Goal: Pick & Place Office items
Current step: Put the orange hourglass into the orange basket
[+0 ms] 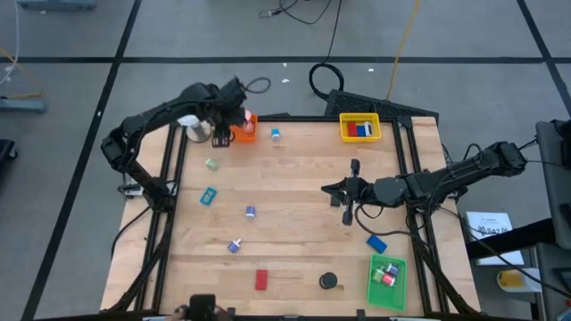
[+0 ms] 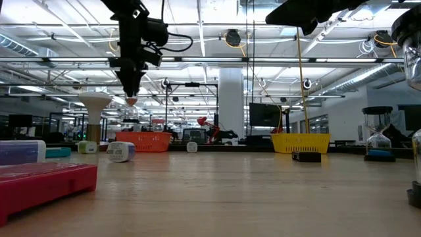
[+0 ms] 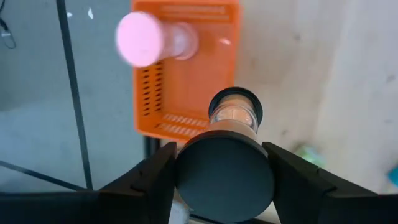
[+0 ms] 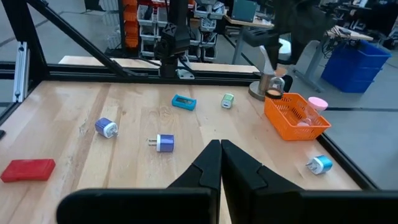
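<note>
Left wrist view: an hourglass (image 3: 227,158) is seen clamped between the spread fingers (image 3: 146,180) of the left gripper (image 1: 234,114), its long axis running straight out from the jaws, its far end (image 3: 235,111) apparently held above the near rim of the orange tray (image 3: 186,68). A pink-capped piece (image 3: 152,40) is noted already inside that tray. The right gripper (image 1: 332,189), fingers pressed together, is held well apart from the tray, so the left arm is nearer.
</note>
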Tool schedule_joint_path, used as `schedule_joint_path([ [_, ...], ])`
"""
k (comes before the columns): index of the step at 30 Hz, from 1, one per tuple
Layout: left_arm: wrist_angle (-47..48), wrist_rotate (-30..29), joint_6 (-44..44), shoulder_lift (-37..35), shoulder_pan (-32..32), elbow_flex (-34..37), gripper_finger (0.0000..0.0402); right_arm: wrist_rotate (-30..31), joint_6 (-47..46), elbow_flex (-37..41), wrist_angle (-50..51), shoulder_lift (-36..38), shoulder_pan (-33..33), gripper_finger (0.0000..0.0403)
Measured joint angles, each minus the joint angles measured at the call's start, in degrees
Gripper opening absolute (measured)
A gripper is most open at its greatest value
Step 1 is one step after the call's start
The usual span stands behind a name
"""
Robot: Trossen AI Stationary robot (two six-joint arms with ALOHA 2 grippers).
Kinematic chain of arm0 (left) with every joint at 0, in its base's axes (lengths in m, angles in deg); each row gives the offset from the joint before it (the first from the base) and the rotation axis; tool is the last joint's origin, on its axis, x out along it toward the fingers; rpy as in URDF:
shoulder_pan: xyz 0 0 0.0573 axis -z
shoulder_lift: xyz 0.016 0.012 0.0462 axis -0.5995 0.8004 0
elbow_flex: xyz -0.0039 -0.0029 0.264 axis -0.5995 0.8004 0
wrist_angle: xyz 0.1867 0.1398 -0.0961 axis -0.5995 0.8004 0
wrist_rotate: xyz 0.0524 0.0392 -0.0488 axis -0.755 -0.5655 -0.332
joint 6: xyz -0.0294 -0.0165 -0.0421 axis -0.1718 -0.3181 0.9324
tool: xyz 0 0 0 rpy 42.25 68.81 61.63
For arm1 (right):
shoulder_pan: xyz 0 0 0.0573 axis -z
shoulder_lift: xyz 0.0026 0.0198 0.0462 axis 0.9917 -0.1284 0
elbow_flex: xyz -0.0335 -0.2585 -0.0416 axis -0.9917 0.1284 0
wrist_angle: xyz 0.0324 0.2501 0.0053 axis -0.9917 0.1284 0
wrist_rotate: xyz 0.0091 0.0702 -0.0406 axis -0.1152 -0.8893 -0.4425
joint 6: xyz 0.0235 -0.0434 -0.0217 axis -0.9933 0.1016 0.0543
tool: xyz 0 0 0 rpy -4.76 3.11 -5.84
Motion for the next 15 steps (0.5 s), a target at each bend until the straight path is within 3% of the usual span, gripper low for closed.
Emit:
schedule_joint_path([
  [7,-5.4,5.3,-7.4,0.0,-7.9,0.0,0.0210,0.0,2.4,0.0,-0.2,0.0,0.0,0.0004],
  [15,-7.6,7.0,-11.8,1.6,-10.1,0.0,0.0210,0.0,5.7,0.0,-2.7,0.0,0.0,0.0004],
])
